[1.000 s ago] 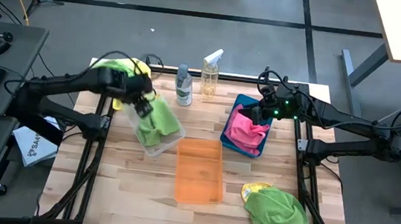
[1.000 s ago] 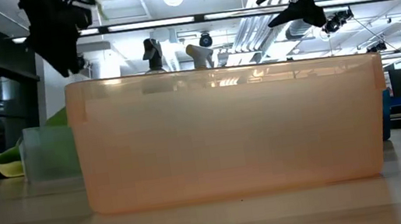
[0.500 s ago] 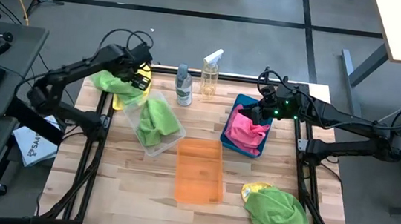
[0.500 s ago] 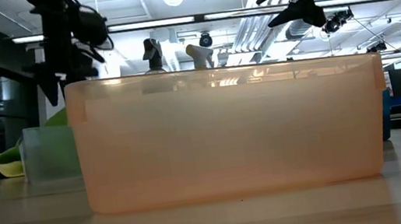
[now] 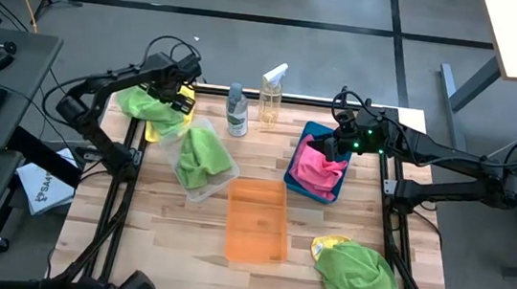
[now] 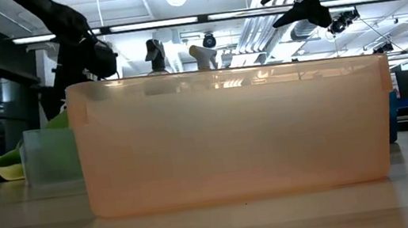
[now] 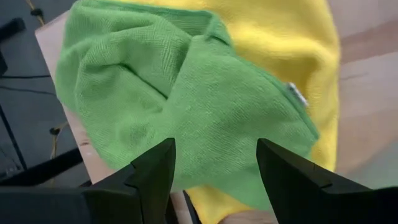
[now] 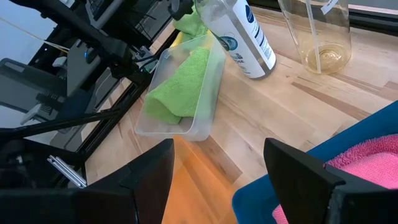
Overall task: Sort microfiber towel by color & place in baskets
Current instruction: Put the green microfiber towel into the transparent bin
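Green towel (image 5: pixel 202 155) already in clear bin (image 5: pixel 218 187); pink towel (image 5: pixel 317 168) in blue bin (image 5: pixel 313 131); orange bin (image 5: pixel 257 220) bare; left gripper (image 5: pixel 179 99) open over green-and-yellow pile (image 5: pixel 142 106); right gripper (image 5: pixel 328 148) open above blue bin; second pile (image 5: pixel 354 273) untouched near front-right corner.

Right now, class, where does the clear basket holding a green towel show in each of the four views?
High view: clear basket, left of the orange basket.
Low view: a sliver at the orange basket's left edge.
Left wrist view: a bit at the lower right edge.
Right wrist view: centre-left.
Shared landmark: the orange basket.
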Robot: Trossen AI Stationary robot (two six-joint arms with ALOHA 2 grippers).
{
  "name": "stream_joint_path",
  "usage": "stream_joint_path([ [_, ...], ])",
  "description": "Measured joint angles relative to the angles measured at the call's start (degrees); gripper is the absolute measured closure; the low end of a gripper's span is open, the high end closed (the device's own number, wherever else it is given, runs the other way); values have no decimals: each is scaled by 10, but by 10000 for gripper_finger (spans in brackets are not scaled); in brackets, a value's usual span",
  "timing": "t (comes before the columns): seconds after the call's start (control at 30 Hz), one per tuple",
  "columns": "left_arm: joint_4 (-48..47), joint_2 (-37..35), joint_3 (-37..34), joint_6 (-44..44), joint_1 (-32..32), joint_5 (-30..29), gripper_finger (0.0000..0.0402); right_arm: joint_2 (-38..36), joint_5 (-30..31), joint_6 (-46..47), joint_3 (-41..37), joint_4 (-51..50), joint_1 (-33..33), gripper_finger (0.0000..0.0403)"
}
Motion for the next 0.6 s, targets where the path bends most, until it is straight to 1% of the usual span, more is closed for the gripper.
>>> stream_joint_path([
  [0.1,12,0,0,-5,2,0,188,0,0,0,0,0,0,157],
  [0.13,17,0,0,-6,1,8,188,0,2,-1,0,0,0,157],
  [0.23,20,-4,0,-6,-2,60,188,0,7,-4,0,-2,0,157],
  [0.3,23,-12,0,-4,-12,95,188,0,-2,1,0,-11,0,157],
  [0.37,30,-26,0,-4,-31,122,188,0,-32,3,0,-27,0,157],
  [0.47,39,-60,0,-14,-70,139,188,0,-86,4,0,-63,12,157],
  [0.6,67,-126,0,-44,-144,151,188,0,-135,30,0,-109,60,157],
])
